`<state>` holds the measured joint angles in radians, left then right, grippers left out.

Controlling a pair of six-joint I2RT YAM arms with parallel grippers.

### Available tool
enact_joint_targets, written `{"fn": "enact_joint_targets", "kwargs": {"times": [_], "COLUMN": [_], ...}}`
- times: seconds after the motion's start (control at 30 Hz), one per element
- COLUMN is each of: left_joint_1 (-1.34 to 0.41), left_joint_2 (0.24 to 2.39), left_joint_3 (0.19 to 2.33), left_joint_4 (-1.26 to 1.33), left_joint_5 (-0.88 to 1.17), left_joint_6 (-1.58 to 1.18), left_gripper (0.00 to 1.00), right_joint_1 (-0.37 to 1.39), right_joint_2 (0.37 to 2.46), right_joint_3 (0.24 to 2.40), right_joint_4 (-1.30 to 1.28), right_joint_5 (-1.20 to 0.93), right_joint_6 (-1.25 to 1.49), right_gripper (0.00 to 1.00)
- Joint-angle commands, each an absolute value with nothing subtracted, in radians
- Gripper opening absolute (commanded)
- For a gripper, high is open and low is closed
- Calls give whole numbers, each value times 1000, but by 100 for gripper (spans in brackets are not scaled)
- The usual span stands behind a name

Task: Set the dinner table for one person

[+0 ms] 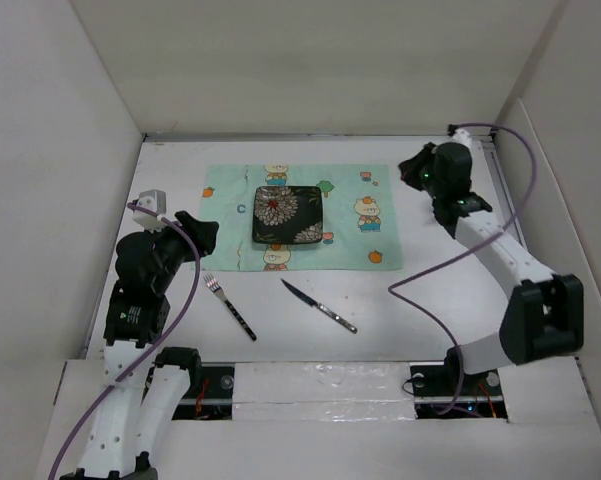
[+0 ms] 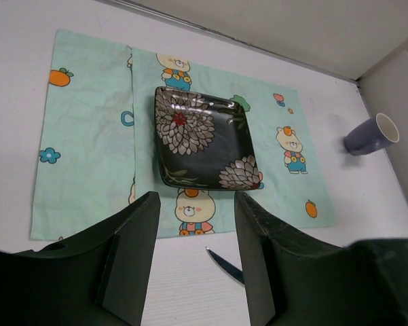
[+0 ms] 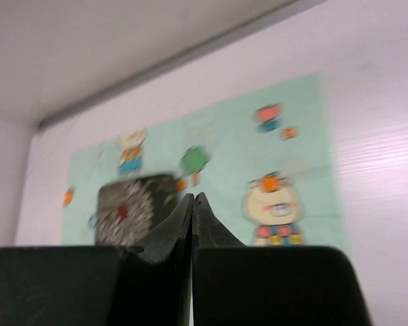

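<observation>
The bench (image 1: 420,320) fills the middle of the top view, white and walled on its sides, and everything I am laying out rests on it. A green cartoon-printed placemat (image 1: 300,215) lies flat in the upper centre, and the dark flowered plate (image 1: 288,215) sits squarely in its middle, where a diner would want it. The fork (image 1: 230,306) and knife (image 1: 318,305) lie slanted on bare bench below the mat's lower edge, well apart from each other and touching neither mat nor plate, so I judge the cutlery is not yet set out. My left jaws stand partly open with nothing between them. Through their gap in the left wrist view I see the mat's near edge and the knife's tip, and the fork on the left side looks to be the nearer piece for that arm. My right jaws are pressed fully together on nothing, hanging at the upper right, off the mat's right edge. A blue cup (image 2: 371,134) stands on the bench just right of the mat. The top view does not show it, so I cannot tell how close my right jaws are to it.
</observation>
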<state>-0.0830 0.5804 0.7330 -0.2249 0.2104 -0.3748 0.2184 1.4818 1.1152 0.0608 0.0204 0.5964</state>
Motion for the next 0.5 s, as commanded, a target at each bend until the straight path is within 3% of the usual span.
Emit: {"fn": "enact_joint_targets", "kwargs": {"times": [0.0, 0.07, 0.1, 0.2, 0.47], "left_joint_1": [-89, -89, -100, -100, -109], "left_joint_2": [572, 572, 577, 577, 578], "left_joint_3": [746, 747, 750, 749, 750], "left_joint_4": [-192, -193, -193, -195, -201], "left_joint_5": [238, 230, 227, 233, 221], "left_joint_6": [-371, -371, -371, -368, -370], "left_gripper": [45, 45, 45, 45, 45], "right_joint_1": [151, 73, 45, -64, -141], "right_joint_2": [1350, 1336, 1339, 1405, 1696], "right_joint_3": [1026, 1023, 1022, 1052, 1284], "right_joint_4": [-60, -115, -126, -140, -231], "right_joint_5": [383, 487, 503, 479, 427], "right_joint_6": [509, 514, 515, 512, 514], "right_gripper": [0, 15, 33, 49, 51]}}
